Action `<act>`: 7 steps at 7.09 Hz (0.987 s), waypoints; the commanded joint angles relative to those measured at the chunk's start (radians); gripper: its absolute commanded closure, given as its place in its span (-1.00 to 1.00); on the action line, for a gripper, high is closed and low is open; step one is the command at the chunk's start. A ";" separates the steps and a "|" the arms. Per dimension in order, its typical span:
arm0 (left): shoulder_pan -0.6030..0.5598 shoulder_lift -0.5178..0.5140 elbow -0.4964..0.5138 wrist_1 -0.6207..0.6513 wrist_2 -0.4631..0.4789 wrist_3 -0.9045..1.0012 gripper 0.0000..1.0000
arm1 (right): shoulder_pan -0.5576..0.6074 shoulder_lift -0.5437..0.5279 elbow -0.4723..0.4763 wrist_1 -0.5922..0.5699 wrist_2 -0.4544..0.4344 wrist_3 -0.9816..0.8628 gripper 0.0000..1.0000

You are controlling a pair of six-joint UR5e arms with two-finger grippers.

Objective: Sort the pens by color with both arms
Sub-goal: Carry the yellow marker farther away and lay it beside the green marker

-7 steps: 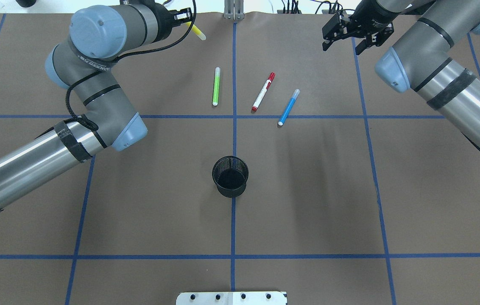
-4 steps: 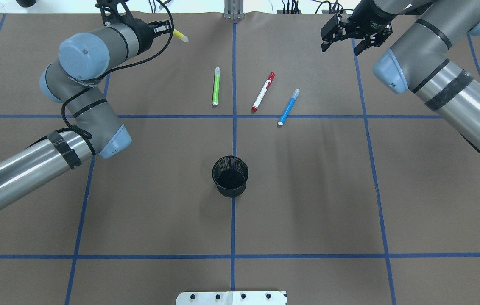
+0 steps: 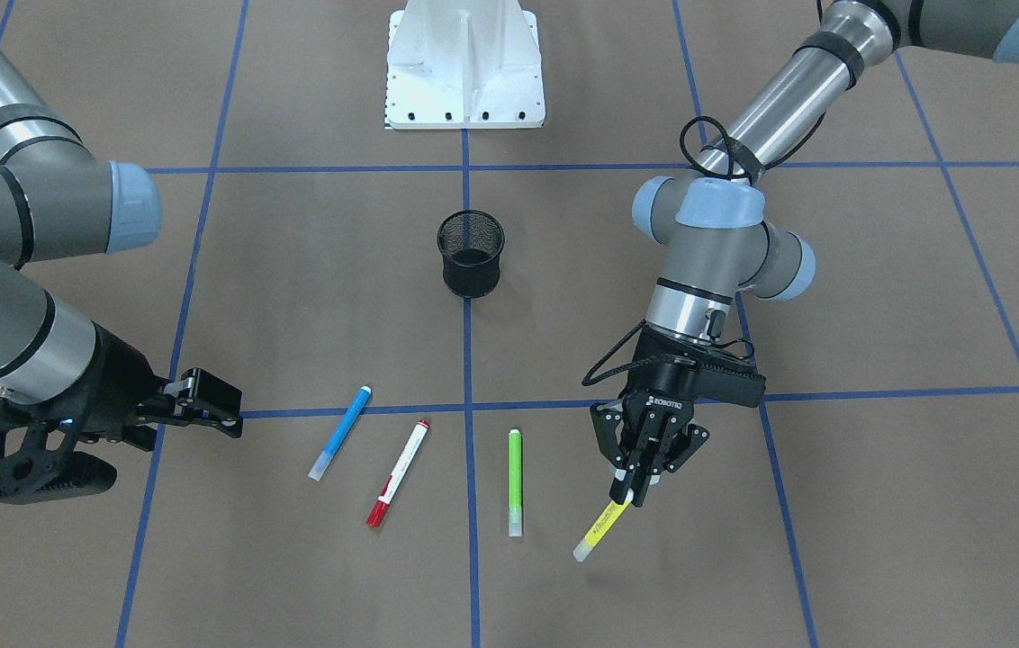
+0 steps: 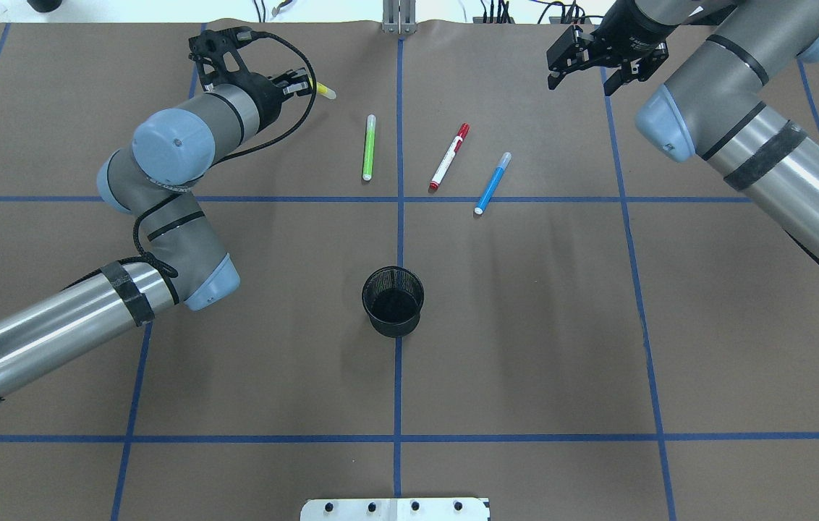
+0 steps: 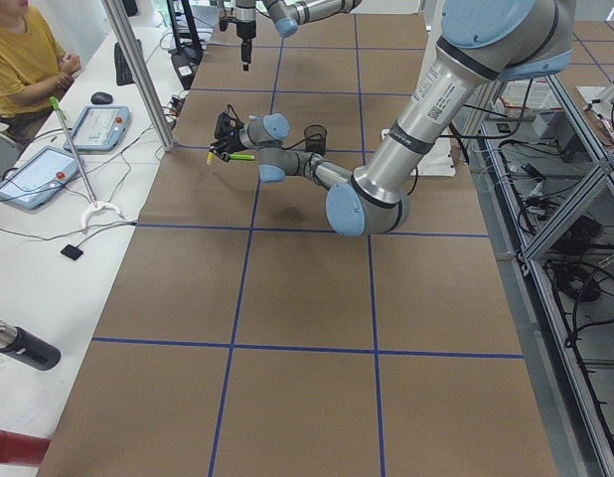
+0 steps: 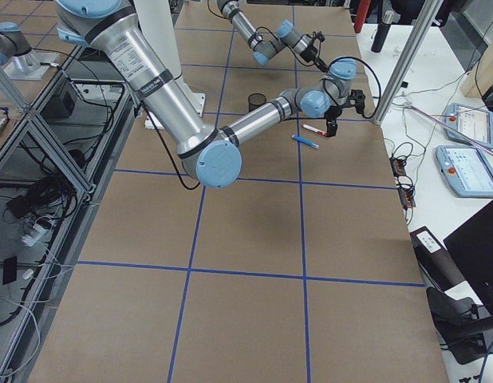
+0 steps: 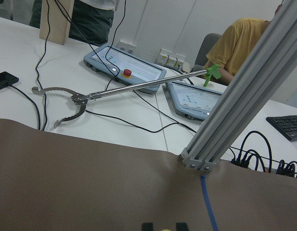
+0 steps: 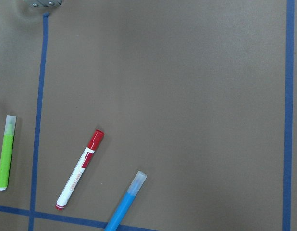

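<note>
**Slim yellow marker pen (image 3: pixel 601 522) pinched by the left gripper (image 3: pixel 626 490)**

Nearest the robot, a black mesh cup (image 4: pixel 393 302) is seen standing upright, well back from both grippers and about midway between them. Farther out, three pens are laid apart in a row. A bright green marker with a pale cap (image 4: pixel 368 147) lies closest to the left gripper, a white marker with red ends (image 4: pixel 449 157) lies in the middle, and a blue marker with a pale cap (image 4: pixel 493 183) lies closest to the right gripper (image 4: pixel 582 78). Farthest out, the yellow pen is clamped at one end, its free end slanting away from the fingers. The right gripper's fingers are spread, with nothing between them.
</note>
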 commanded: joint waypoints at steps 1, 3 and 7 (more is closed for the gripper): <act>0.021 0.008 -0.004 -0.001 0.018 0.000 -0.12 | 0.000 0.000 0.000 0.000 -0.002 0.000 -0.98; 0.030 0.007 -0.024 -0.001 0.017 -0.003 -0.98 | -0.002 -0.001 -0.002 0.000 -0.002 0.000 -0.98; 0.033 0.008 -0.120 0.138 -0.107 0.001 -0.98 | 0.000 -0.001 0.003 0.000 -0.002 0.002 -0.98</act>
